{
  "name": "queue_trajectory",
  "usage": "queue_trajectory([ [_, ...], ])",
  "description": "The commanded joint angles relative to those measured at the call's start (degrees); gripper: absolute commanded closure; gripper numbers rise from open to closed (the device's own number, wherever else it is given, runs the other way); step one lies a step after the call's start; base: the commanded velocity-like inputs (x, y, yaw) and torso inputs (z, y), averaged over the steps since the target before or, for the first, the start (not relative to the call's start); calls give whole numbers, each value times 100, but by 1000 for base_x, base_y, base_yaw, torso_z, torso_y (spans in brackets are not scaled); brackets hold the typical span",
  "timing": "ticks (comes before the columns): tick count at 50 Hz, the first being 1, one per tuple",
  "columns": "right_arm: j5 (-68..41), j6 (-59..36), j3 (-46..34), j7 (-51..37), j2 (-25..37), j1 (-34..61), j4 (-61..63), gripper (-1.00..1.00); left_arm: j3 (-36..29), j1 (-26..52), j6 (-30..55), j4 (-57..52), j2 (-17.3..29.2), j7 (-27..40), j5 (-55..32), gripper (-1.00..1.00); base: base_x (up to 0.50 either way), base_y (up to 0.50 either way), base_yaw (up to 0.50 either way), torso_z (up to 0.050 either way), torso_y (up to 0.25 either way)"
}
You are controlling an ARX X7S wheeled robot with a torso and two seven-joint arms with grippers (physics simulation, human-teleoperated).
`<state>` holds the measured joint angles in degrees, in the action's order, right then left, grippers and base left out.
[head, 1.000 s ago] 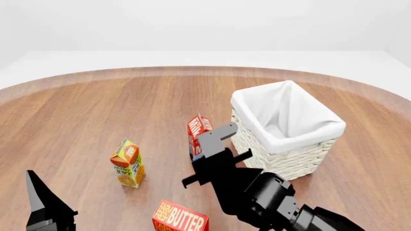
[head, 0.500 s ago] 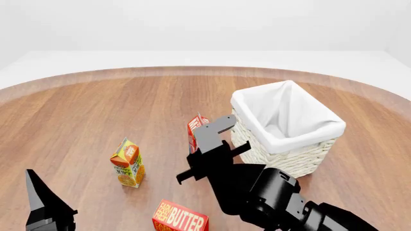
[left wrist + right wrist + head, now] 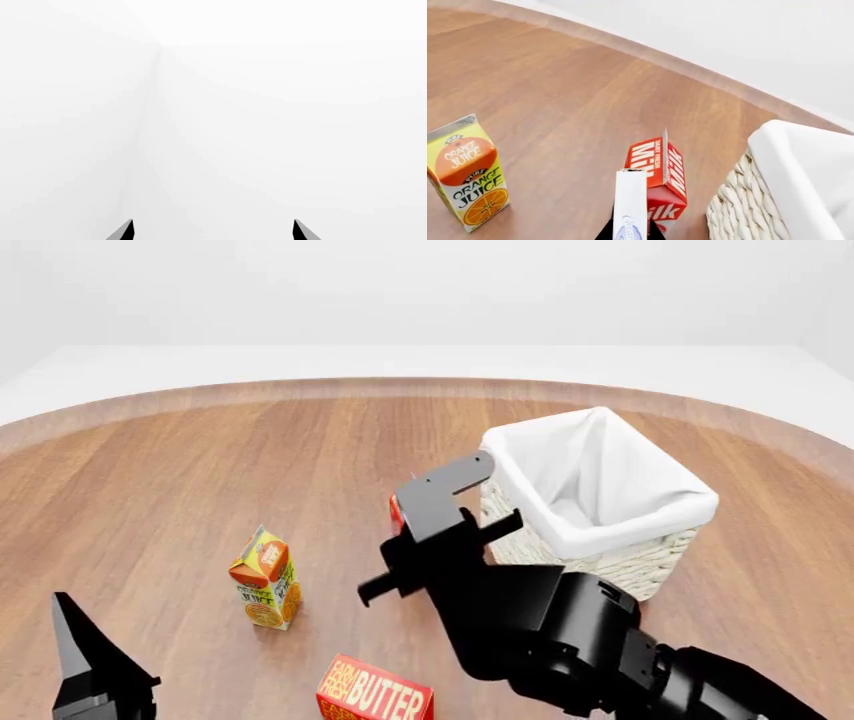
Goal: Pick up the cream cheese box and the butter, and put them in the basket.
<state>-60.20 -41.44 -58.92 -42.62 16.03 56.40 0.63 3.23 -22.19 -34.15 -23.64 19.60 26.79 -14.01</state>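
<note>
Left gripper (image 3: 83, 660): low at the left edge of the head view, over the near part of the table (image 3: 200, 470); fingers (image 3: 123, 231) seen in the left wrist view as two dark tips spread apart against blank white, nothing between them. State: released.

Juice carton (image 3: 266, 578): upright, left of centre, well apart from the basket. Also seen in the right wrist view (image 3: 468, 170), orange and yellow, "ORANGE JUICE" lettering legible.

Butter (image 3: 375, 693): at the near edge of the table, right of the left gripper and nearer than the juice carton; red-orange face with white-yellow lettering turned up, partly cut off by the frame. Not held, not in the basket.

Right gripper (image 3: 447, 515): raised at centre, black, just beside the near-left wall of the basket, covering most of the milk carton (image 3: 396, 512). State: clenched on the cream box (image 3: 630, 207), per the right wrist view: thin white slab held edge-on between the jaws, blue mark near the held end. Box above the table, outside the basket, in front of the milk carton (image 3: 662, 181).

Milk carton: red and white, upright, close beside the wicker wall.

Basket (image 3: 641, 565): right of centre, cream wicker, white liner folded over the rim. Interior shows only liner; part hidden by the near rim.
</note>
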Motion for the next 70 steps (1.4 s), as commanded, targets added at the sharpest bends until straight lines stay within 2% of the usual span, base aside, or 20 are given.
queue_trajectory([
  [1, -16, -140, 167, -168, 79, 187, 366, 100, -6, 18, 14, 1, 17, 21, -8, -100, 0, 0, 0, 0, 0],
  [38, -448, -549, 434, -696, 245, 657, 1193, 100, -137, 250, 233, 169, 93, 35, -20, -100, 0, 0, 0, 0, 1],
  [70, -1237, -1138, 1153, -1202, 661, 1708, 1389, 100, -147, 315, 336, 146, 156, 99, -29, -100, 0, 0, 0, 0, 1],
])
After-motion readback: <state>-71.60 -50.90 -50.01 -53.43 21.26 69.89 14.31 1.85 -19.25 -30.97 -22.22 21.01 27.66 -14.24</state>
